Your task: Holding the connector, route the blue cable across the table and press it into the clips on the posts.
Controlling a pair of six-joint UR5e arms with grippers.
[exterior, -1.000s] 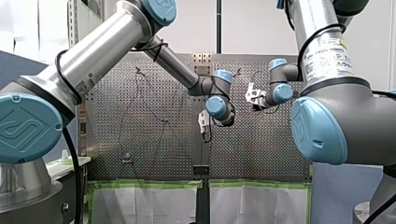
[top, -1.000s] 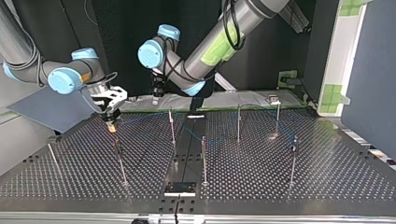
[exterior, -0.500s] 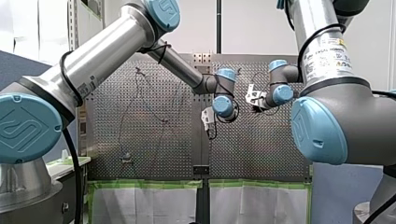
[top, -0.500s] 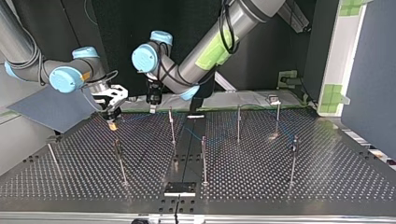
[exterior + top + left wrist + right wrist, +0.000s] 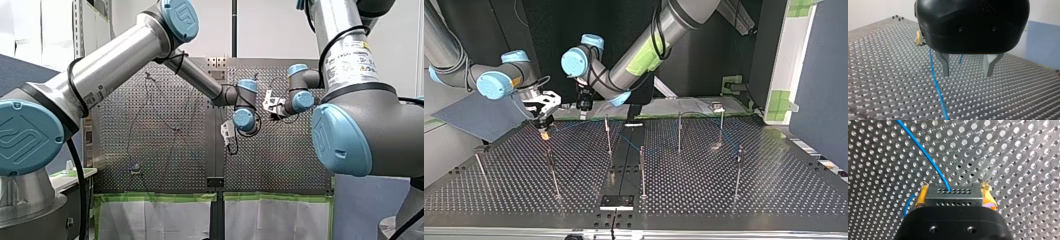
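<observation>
Gripping connector (image 5: 954,195): right gripper (image 5: 544,126), jaws clamped. Blue cable (image 5: 923,152): thin, likely light and limp; trails across table (image 5: 885,62), beside left gripper (image 5: 966,66), jaws apart. Suggested hold: close behind connector; slack would sag elsewhere.

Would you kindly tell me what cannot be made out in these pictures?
Left wrist view: the blue cable passes behind the body of my left claw, which hides its far stretch.
Right wrist view: my right claw covers the back end of the connector.
Top view: the clips on the posts are too small to show whether the cable sits in any.
</observation>
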